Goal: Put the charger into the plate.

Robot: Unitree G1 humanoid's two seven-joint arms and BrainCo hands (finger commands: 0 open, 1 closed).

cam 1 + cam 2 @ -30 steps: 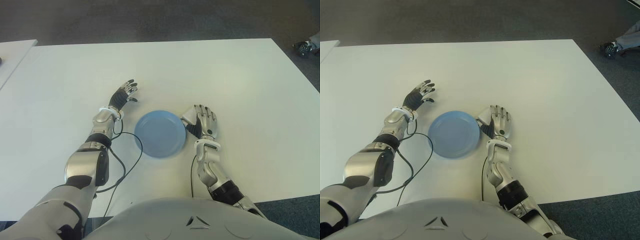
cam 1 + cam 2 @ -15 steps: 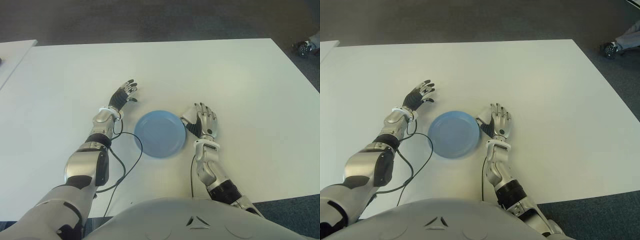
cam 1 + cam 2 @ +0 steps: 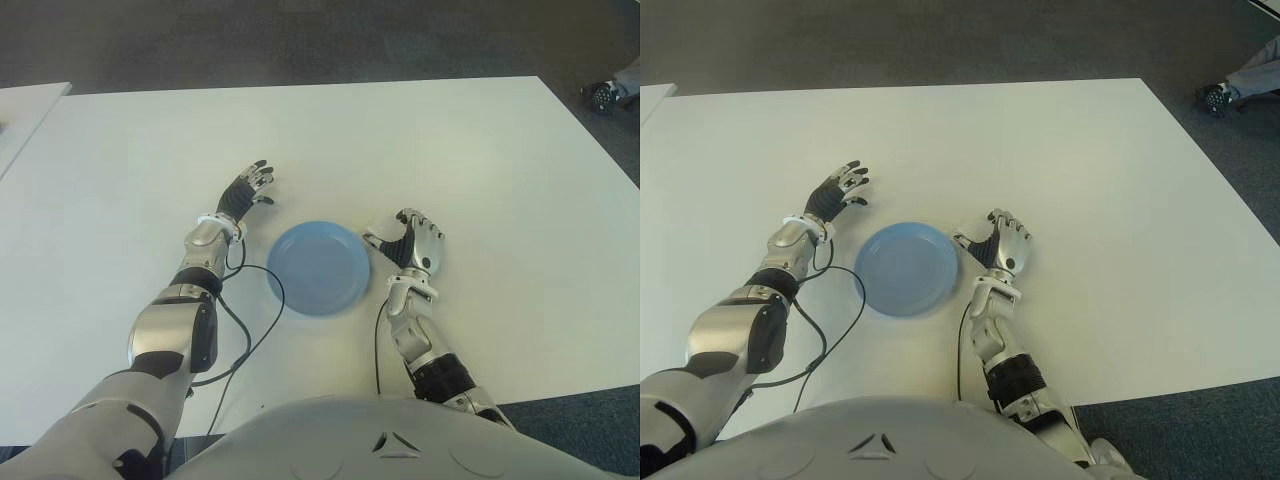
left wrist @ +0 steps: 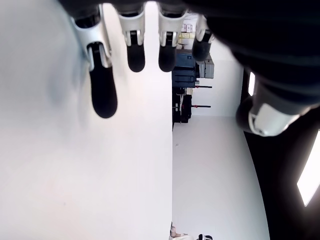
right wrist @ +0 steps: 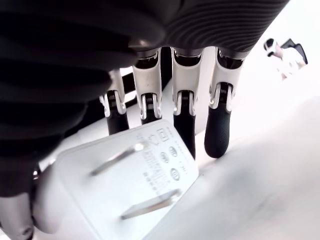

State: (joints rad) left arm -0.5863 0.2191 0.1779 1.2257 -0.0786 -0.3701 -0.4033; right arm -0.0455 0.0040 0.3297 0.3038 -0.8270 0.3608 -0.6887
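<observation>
Right wrist view: my right robot hand (image 5: 150, 150) is curling around the charger (image 5: 125, 190), a white plug block with two flat metal prongs facing the camera; thumb on one side, fingers (image 5: 218, 127) coming down past the other. I read this as a grasp closing or just closed; contact on the far side is hidden.
Charger location: in my right robot hand, low at the white surface (image 3: 480, 160), just right of the plate. Not in the plate yet. From the eye views it is hidden under my curled fingers.
Plate: light blue plate (image 3: 318, 268), round and shallow, nothing in it, between my two hands in front of my torso.
Right robot hand, head view: right robot hand (image 3: 412, 245) just beside the plate's right rim, knuckles up, fingers bent inward. Placed so, I judge, because the carry to the plate is short.
Left robot hand: idle, left robot hand (image 3: 247, 190) shows beyond and left of the plate, fingers spread and holding nothing; the left wrist view confirms bare fingertips over plain white.
Cable: a dark cable (image 3: 262, 318) from my left arm loops over the surface at the plate's left edge; it is my wiring, not the charger's.
Step in hand: securing the grip. Next, as I judge it, lift slightly, shift left over the rim, release.
Risk: the smooth block could slip from a partial pinch.
</observation>
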